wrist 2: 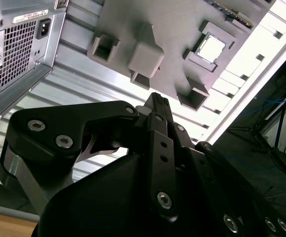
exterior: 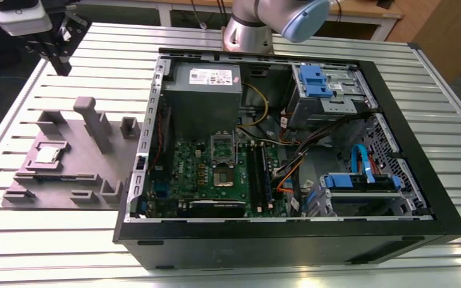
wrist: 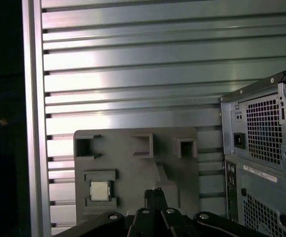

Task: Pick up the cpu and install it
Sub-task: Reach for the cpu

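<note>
The cpu [exterior: 48, 154] sits untouched in its square pocket on the grey holder tray [exterior: 86, 167]. The tray lies on the slatted metal surface [exterior: 46, 240], just beside the open computer case [exterior: 295, 240], on the exterior view's left. The pincer [wrist: 153, 193] hangs high over the surface, fingertips drawn together and gripping nothing. In both wrist views the chip lies well apart from those tips, down on the tray. Inside the case, on the green motherboard [exterior: 186, 174], the socket's metal frame [exterior: 223, 146] stands raised, and the seat below it looks vacant. So by my reading this is the very start: no pick made, no install done, the whole job left to do.
</note>
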Robot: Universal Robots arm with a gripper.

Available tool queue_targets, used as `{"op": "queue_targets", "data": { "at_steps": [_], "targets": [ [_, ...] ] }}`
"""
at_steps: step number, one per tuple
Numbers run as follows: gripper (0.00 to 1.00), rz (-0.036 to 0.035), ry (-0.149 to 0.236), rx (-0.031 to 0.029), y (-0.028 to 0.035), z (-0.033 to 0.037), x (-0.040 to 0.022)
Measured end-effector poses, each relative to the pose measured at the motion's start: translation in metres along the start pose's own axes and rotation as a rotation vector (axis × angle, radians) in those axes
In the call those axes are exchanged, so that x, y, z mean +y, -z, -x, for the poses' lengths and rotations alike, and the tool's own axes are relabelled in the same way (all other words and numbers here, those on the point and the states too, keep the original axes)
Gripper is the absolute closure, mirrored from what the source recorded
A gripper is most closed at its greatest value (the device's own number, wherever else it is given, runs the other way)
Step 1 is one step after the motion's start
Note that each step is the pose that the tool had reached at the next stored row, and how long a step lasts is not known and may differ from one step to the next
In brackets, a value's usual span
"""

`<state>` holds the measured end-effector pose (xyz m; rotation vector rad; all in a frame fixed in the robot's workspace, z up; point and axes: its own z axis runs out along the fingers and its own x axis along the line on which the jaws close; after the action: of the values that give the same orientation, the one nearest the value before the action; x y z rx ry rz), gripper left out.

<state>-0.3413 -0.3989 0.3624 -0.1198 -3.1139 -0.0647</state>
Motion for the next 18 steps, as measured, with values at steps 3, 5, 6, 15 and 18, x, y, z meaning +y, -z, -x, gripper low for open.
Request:
{"op": "queue_targets", "data": {
  "at_steps": [3, 5, 6, 15, 18],
  "targets": [
    [0.9, 0.0, 0.0, 0.0, -0.0003, -0.003, -0.0002],
    [0.9, -0.0001, 0.0, 0.0001, -0.0006, -0.005, -0.0004],
    [0.9, 0.0, 0.0, 0.0, -0.0007, -0.0061, -0.0005],
    [0.9, 0.0, 0.0, 0.0001, -0.0017, -0.0157, -0.0013],
    [0.9, -0.0001, 0.0, 0.0001, -0.002, -0.0196, -0.0016]
  ]
}}
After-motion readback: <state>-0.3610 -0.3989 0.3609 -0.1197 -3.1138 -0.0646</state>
